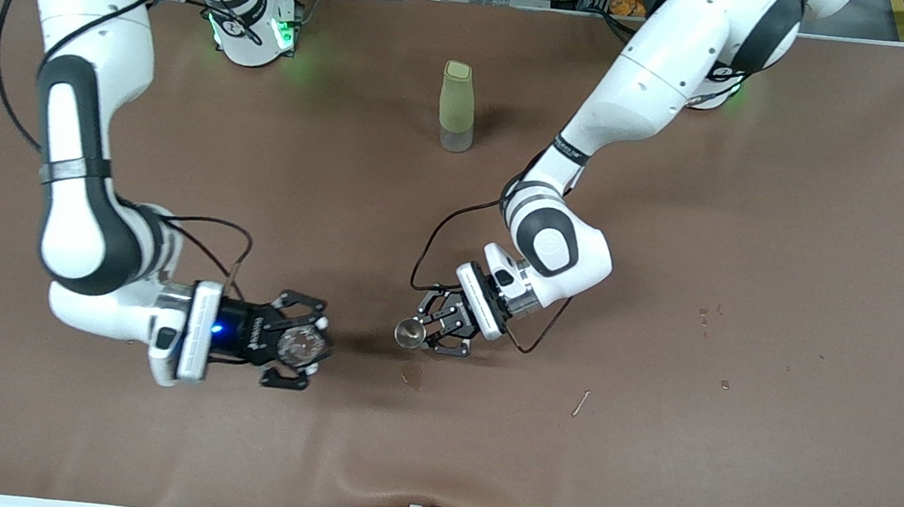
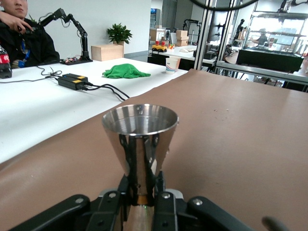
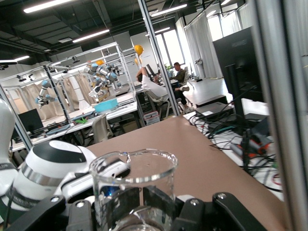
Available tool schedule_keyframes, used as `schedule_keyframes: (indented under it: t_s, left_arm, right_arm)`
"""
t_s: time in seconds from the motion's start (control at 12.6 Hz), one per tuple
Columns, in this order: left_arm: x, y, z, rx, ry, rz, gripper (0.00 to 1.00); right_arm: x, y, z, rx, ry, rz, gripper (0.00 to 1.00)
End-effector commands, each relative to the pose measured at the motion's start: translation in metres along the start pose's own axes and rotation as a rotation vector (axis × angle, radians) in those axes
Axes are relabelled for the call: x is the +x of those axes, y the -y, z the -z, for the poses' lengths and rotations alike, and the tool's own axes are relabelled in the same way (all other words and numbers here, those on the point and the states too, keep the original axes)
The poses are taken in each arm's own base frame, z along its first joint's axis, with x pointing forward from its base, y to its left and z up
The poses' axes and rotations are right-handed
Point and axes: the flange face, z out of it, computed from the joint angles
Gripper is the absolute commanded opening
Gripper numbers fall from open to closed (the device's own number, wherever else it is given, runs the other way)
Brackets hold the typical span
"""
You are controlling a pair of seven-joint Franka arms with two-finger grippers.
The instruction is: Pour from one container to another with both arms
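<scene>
Your left hand is pinching a small metal cup, a cone-shaped steel measure, its fingers pressed against the narrow foot while the wide mouth is pointing up; you are seeing it upright and steady in the left wrist view. In the front view that cup is sitting near the middle of the brown desk, toward six o'clock from the tall green bottle that is standing upright on its own, well apart from both hands and closer to the arm bases. Your right hand is pinching a clear glass beaker, fingers closed on its wall; the right wrist view is showing the beaker upright with its pouring lip at the rim, and the left arm's white wrist is showing past it. The two containers are lying apart at about the same height in the front view, the beaker at nine o'clock from the metal cup, with bare desk and a shadow between them. A small wet-looking stain is lying on the desk just at six o'clock from the metal cup, and a thin pale stick is lying at about four o'clock from it, toward the left arm's end.
</scene>
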Motion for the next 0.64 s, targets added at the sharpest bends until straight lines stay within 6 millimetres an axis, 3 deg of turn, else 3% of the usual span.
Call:
schedule_keyframes:
  t_s: [0.0,0.16,0.4,0.56]
  left_arm:
    - [0.019,0.005,-0.009,0.044,-0.024,-0.041,0.0]
    - [0.031,0.002,-0.008,0.065,-0.008,-0.101,0.0]
    - [0.03,0.012,-0.003,0.089,-0.009,-0.1,0.0]
    - [0.032,-0.001,-0.009,0.076,-0.011,-0.099,0.0]
  right_arm:
    - [0.0,0.016,-0.012,0.008,-0.012,-0.079,0.0]
    - [0.002,0.03,-0.015,0.024,-0.003,-0.159,0.0]
    - [0.009,0.054,-0.019,0.039,0.012,-0.292,0.0]
    - [0.007,0.055,-0.019,0.041,0.017,-0.329,0.0]
